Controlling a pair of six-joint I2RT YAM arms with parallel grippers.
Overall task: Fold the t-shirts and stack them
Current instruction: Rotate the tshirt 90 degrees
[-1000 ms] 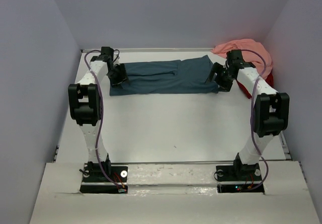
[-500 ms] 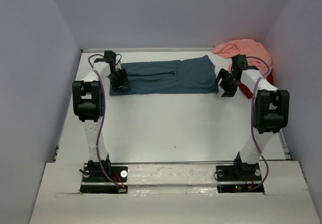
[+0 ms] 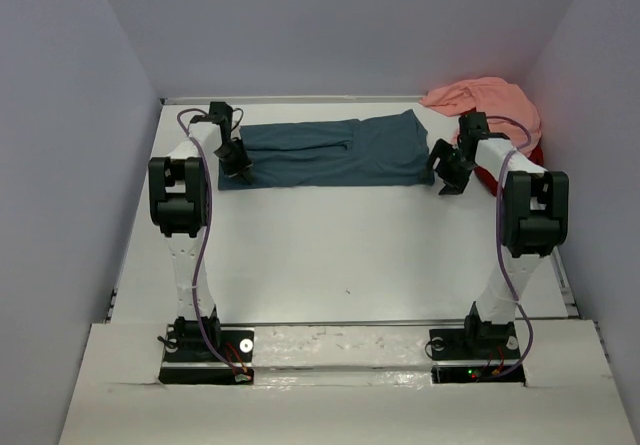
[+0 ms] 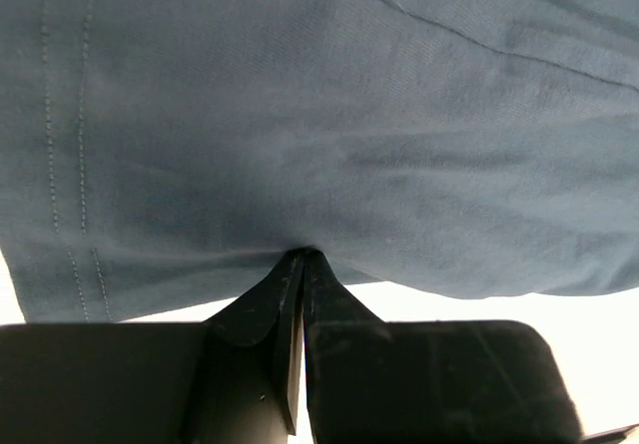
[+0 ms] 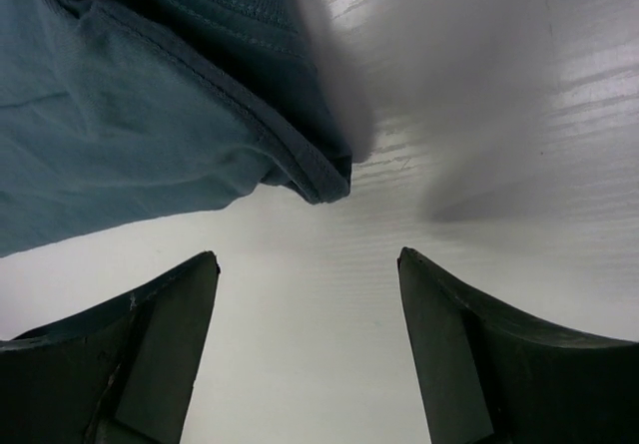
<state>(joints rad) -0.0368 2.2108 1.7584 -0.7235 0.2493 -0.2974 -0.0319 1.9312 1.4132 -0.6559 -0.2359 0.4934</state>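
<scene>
One teal shirt [image 3: 330, 150] lies left-right across the far tabletop [image 3: 330, 255]. Left jaws closed, we think pinching its near hem; right jaws wide open, empty, shirt corner just left of them.

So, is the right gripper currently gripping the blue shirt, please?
No: the right gripper is open over bare table, with the blue shirt lying just beyond its fingertips.

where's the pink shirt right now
In the top view the pink shirt lies bunched in the far right corner of the table, just behind the right gripper, with the red shirt beside it and the teal shirt to its left.
</scene>
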